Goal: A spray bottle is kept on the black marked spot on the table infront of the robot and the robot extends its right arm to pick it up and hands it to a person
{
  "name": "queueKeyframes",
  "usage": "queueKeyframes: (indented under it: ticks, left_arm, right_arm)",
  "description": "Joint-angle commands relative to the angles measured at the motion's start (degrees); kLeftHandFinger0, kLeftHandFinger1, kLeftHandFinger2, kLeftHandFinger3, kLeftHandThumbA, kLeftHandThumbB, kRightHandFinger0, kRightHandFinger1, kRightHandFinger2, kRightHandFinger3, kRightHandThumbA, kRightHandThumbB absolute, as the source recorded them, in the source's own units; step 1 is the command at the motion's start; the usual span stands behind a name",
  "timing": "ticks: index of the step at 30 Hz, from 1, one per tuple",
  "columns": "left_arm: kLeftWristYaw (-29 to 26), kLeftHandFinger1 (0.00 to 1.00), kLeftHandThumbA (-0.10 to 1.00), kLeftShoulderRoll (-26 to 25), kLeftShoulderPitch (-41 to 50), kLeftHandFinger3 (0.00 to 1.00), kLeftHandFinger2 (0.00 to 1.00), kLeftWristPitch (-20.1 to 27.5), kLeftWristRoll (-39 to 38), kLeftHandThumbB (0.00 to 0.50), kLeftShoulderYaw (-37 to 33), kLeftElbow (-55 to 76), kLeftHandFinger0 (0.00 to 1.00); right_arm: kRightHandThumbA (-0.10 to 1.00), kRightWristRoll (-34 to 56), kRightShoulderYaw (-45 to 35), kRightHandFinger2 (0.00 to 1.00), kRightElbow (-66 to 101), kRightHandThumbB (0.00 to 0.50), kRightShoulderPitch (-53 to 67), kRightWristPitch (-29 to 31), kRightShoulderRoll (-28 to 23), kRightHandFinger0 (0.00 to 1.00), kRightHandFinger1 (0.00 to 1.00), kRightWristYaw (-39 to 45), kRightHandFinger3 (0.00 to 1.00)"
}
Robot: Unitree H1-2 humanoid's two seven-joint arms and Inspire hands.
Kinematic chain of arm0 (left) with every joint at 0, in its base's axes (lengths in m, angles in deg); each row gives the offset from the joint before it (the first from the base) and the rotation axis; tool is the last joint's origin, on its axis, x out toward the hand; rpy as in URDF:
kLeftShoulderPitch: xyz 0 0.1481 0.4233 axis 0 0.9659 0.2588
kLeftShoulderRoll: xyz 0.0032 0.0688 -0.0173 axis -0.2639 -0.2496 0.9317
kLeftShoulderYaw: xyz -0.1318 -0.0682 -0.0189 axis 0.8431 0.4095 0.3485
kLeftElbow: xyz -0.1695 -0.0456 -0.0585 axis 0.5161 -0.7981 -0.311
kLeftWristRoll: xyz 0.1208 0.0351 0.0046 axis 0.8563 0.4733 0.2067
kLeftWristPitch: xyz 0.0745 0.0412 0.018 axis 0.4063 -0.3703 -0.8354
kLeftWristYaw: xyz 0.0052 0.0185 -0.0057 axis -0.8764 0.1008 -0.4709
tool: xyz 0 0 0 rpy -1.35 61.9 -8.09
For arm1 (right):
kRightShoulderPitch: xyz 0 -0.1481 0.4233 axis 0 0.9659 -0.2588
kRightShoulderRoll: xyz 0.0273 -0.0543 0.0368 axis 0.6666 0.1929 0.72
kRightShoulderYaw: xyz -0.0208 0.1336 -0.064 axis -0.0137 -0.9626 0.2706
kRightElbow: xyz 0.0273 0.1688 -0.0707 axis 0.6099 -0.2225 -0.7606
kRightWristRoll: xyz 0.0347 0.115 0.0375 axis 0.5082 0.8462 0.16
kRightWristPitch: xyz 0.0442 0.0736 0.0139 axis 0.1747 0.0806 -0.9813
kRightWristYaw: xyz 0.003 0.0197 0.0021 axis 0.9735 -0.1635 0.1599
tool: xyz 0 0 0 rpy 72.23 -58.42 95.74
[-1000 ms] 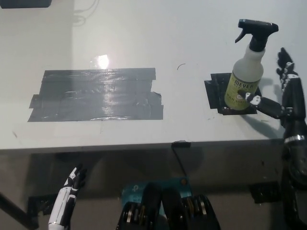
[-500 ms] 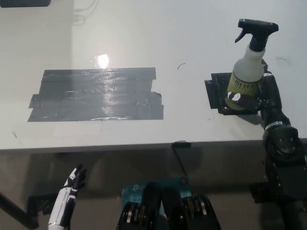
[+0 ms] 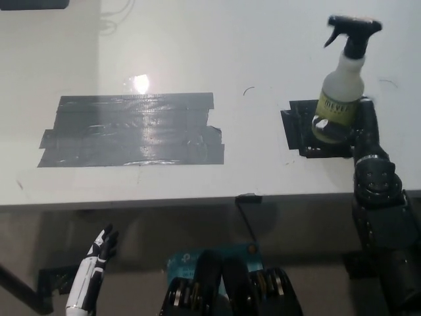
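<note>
A white spray bottle [image 3: 342, 92] with a black trigger head and a yellow-green label stands over the small black marked spot [image 3: 302, 128] at the table's right. My black right hand [image 3: 358, 128] is wrapped around the bottle's lower body from the right side, shut on it. The bottle leans slightly and its base looks about level with the mark; I cannot tell whether it is off the table. My white left hand [image 3: 92, 273] rests low at the lower left, below the table's front edge, fingers apart and holding nothing.
A large patch of grey tape [image 3: 131, 128] covers the middle-left of the white table [image 3: 263, 52]. The table's front edge runs across the picture at about two thirds down. A dark object [image 3: 33, 3] shows at the top left corner.
The right hand moved in from the bottle's right with fingers spread and closed around its lower body. The bottle has shifted slightly right and up. The left hand has not moved.
</note>
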Motion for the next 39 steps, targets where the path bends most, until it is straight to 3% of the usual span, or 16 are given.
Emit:
queueKeyframes:
  ticks: [1,5,11,12,13,14,17,19,21,26,39]
  left_arm:
    - [0.09,1.00,1.00,-0.77,-0.16,1.00,1.00,1.94,-0.59,0.500,0.37,1.64,1.00]
    - [-0.02,1.00,1.00,-0.99,-0.39,1.00,1.00,1.92,0.01,0.500,0.22,1.63,1.00]
    - [-0.25,1.00,1.00,-0.92,-0.54,1.00,1.00,1.81,0.22,0.500,0.23,1.71,1.00]
    - [-0.24,1.00,1.00,-0.91,-0.54,1.00,1.00,1.81,0.22,0.500,0.22,1.70,1.00]
    - [-0.23,1.00,1.00,-0.92,-0.56,1.00,1.00,2.01,0.22,0.500,0.20,1.54,1.00]
    - [-0.22,1.00,1.00,-0.92,-0.57,1.00,1.00,2.09,0.20,0.500,0.19,1.46,1.00]
    - [-0.17,1.00,1.00,-0.94,-0.60,1.00,1.00,2.00,0.32,0.500,0.09,1.49,1.00]
    - [-0.17,1.00,1.00,-0.91,-0.68,1.00,1.00,1.92,0.40,0.500,0.03,1.51,1.00]
    - [-0.14,1.00,1.00,-0.86,-0.76,1.00,1.00,1.69,0.46,0.500,-0.05,1.74,1.00]
    - [-0.13,1.00,1.00,-1.12,-1.16,1.00,1.00,2.44,0.52,0.500,-0.03,1.05,1.00]
    - [-0.15,1.00,1.00,-1.03,-0.91,1.00,1.00,1.62,1.34,0.500,-0.41,1.95,1.00]
  right_arm:
    - [-0.06,-0.34,-0.85,0.64,0.51,0.205,-2.80,-0.26,0.63,0.00,0.26,-4.93,0.60]
    - [0.01,-0.67,-0.67,0.70,4.13,0.202,-1.78,-0.36,1.16,0.02,0.33,-5.72,0.66]
    - [-0.06,-1.60,1.73,0.78,14.32,0.170,-1.08,-2.26,1.96,0.01,0.39,-2.47,0.76]
    - [0.02,-1.58,1.89,0.75,14.69,0.201,-1.00,-2.50,1.94,0.02,0.39,-2.41,0.74]
    - [-0.06,-2.22,3.14,0.72,16.68,0.159,-1.34,-2.95,2.31,0.00,0.36,-1.64,0.72]
    - [-0.09,-2.30,3.47,0.72,17.28,0.162,-1.39,-3.14,2.39,0.00,0.36,-1.40,0.72]
    - [-0.09,-3.74,6.85,0.75,20.40,0.164,-2.75,-6.28,3.17,0.02,0.40,0.85,0.75]
    - [-0.09,-4.33,8.26,0.67,20.42,0.175,-3.53,-6.73,3.67,0.00,0.32,1.06,0.71]
    - [-0.08,-5.73,10.50,0.73,20.74,0.166,-4.64,-8.73,4.46,0.00,0.36,1.56,0.75]
    - [-0.09,-6.73,13.43,0.79,16.96,0.169,-7.47,-8.44,6.59,0.00,0.41,0.95,0.77]
    - [-0.10,-5.57,13.72,0.84,0.61,0.147,-14.04,-4.10,12.20,0.00,0.43,-1.01,0.81]
